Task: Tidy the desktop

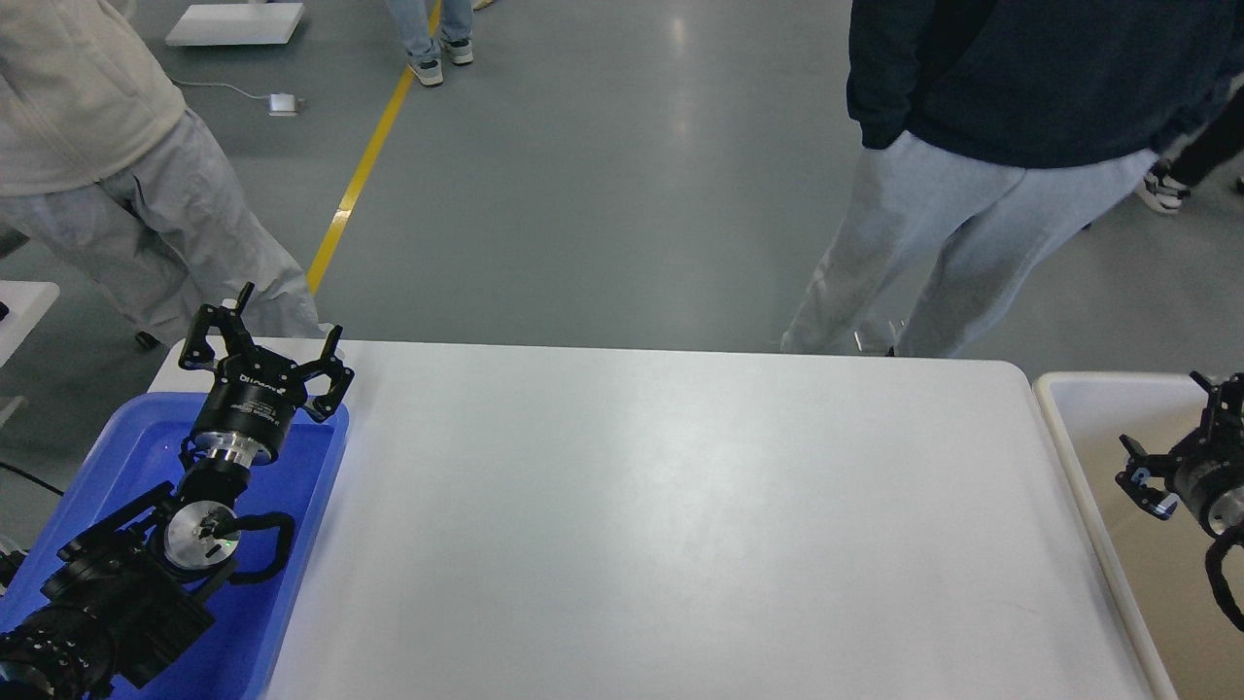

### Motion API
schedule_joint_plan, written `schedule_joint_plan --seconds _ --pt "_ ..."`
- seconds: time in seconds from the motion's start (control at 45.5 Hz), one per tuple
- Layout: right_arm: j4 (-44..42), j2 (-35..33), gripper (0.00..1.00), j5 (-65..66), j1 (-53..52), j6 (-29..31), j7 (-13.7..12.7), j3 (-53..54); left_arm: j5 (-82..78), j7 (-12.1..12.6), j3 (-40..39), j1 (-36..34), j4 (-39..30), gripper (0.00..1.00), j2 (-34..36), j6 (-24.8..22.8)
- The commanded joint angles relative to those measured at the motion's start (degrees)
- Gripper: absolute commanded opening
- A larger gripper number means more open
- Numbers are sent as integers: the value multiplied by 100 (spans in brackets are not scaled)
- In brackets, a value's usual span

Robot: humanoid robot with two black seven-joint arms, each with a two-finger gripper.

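Observation:
The desktop [680, 515] is a wide white tabletop with rounded corners, and nothing lies on its visible surface. My left gripper [284, 326] is open and empty, held above the far end of the blue tray [292, 583] at the table's left. My right gripper [1163, 423] shows at the right edge, above the off-white bin [1079, 408]. Its fingers are spread, and nothing is between them.
A person in grey trousers [933, 243] stands just behind the table's far edge. Another person in light clothes [165, 214] stands behind the far left corner. A small white table corner [19, 311] shows at the left edge.

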State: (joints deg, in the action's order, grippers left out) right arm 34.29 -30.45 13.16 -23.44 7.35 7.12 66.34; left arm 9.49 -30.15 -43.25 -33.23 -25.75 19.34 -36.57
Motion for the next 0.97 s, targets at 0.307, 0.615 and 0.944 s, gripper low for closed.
schedule_joint_plan --seconds 0.307,0.615,0.944 --pt "1439 1814 99 2218 612 -5 308 2524 0 0 0 1 0 100 0 0" --pt "1607 2201 99 2209 656 4 413 2392 0 0 0 1 0 100 0 0" --pt "1598 2588 99 2130 551 -5 457 2612 0 0 0 1 0 100 0 0"
